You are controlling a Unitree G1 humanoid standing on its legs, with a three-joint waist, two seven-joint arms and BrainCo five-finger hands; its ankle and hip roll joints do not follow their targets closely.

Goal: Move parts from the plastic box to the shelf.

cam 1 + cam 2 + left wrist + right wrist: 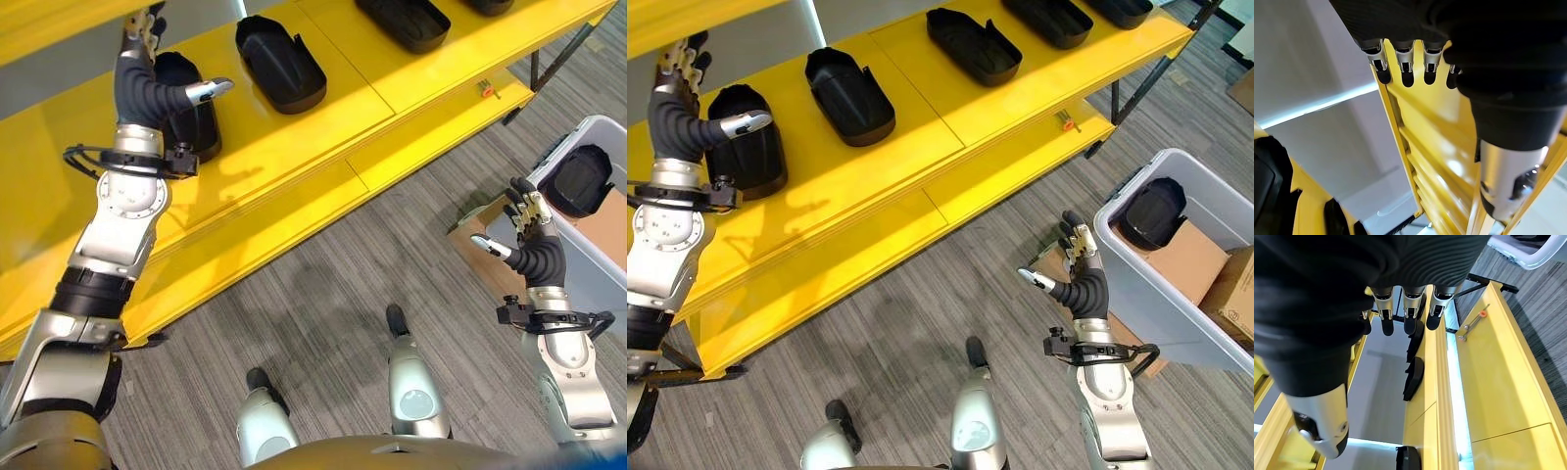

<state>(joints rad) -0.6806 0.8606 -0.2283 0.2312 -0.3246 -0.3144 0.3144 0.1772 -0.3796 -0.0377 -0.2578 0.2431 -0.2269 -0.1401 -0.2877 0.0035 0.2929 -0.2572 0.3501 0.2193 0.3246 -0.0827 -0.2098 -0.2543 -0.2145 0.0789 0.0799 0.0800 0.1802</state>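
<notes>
Left hand, fingers spread and empty, hovers at upper left over a black moulded plastic part on the yellow metal shelf; right hand, likewise spread, beside the grey plastic box at right.

Grey striped carpet floor; grey wall behind; bright light strip.

Six black parts in all: five in a row along the yellow shelf, one inside the plastic box. One shelf, one plastic box. At least two cardboard boxes at the plastic box. One small orange piece on the shelf's lower ledge. Two hands: left hand, right hand.
</notes>
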